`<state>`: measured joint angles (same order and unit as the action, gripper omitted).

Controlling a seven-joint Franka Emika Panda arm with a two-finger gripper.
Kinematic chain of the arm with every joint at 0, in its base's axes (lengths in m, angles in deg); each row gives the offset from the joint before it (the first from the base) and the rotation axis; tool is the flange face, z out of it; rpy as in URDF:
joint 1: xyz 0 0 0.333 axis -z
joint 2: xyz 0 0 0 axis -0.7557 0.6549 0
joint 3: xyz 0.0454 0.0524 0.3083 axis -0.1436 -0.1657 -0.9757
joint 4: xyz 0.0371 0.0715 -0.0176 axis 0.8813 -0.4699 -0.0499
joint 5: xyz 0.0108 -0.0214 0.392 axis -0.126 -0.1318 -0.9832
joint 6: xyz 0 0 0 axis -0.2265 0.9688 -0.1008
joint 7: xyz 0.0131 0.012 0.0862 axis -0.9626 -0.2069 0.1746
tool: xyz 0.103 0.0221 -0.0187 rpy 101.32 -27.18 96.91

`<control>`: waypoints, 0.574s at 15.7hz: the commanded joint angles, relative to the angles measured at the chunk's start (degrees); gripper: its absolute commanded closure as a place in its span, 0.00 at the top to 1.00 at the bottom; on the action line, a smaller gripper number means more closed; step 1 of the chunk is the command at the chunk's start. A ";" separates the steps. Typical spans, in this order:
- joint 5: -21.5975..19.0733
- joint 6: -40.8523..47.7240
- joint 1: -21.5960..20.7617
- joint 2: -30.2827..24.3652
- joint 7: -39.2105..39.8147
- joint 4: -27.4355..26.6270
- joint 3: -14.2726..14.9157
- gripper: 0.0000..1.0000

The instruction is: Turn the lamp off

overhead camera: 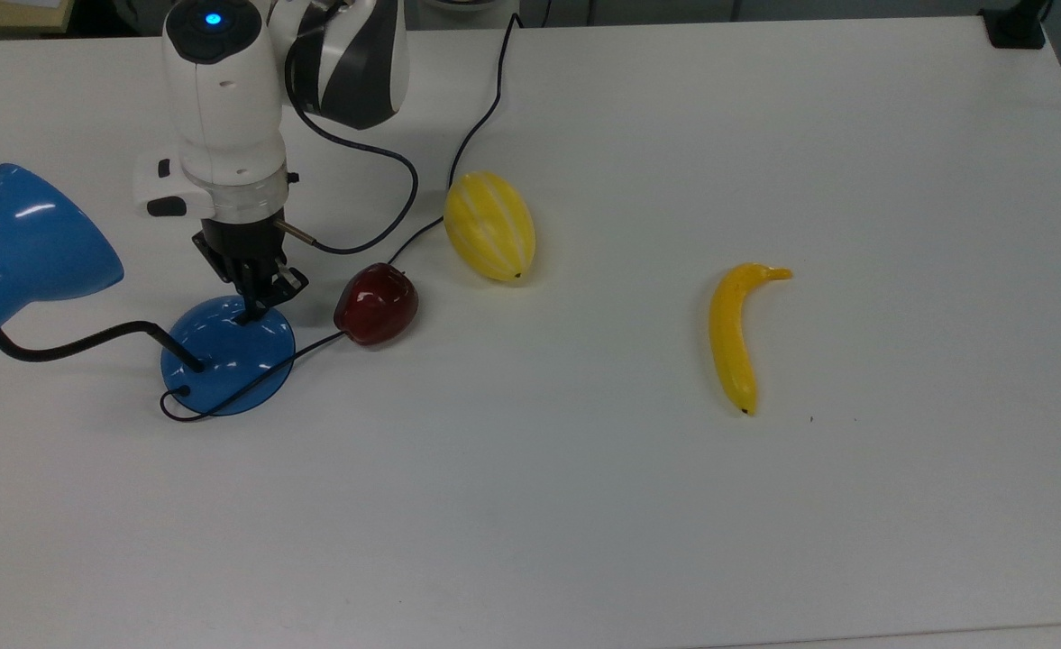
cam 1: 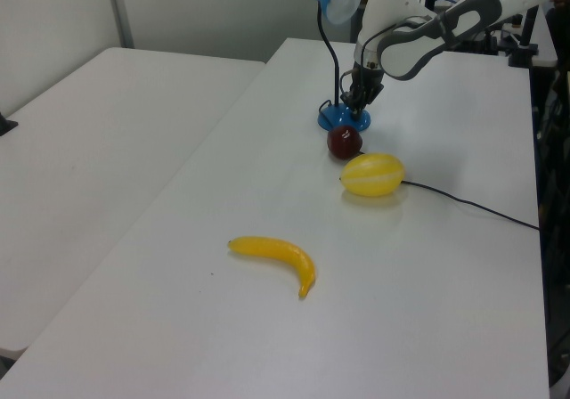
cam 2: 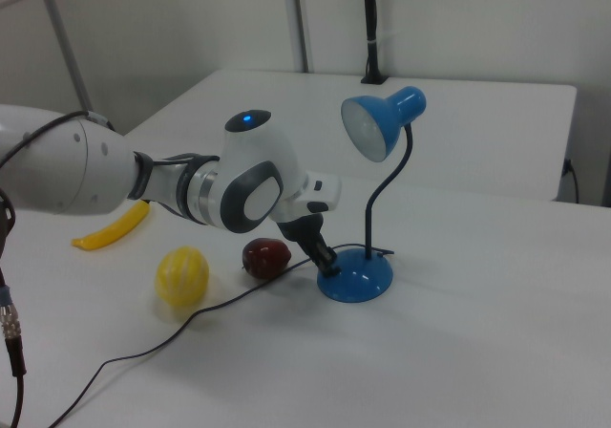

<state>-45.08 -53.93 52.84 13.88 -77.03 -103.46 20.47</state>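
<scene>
Gripper [overhead camera: 253, 299], fingers together, sits at the domed base of your glossy blue gooseneck desk lamp [overhead camera: 228, 356] just below it, shade looks dark, so only retreating seems left.

White Franka arm with grey-banded joints [cam 2: 239, 194] extended low, wrist angled downward. Blue status light lit on top of wrist housing. Black two-finger gripper [overhead camera: 249, 311] pointed down, fingers [cam 2: 328, 264] drawn together, tips meeting at one point.
</scene>
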 commanded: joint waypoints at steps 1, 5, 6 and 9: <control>0.79 -1.01 -0.95 1.58 -1.69 -3.19 0.34 0.00; 0.79 -0.84 -0.95 1.49 -1.78 -3.10 0.34 0.00; 0.79 -0.57 -0.95 1.23 -1.87 -2.92 0.34 0.00; 0.71 2.83 -0.51 -2.10 -1.35 -2.49 0.34 0.00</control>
<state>-45.04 -53.92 52.82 13.75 -77.18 -103.61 20.48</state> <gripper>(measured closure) 0.991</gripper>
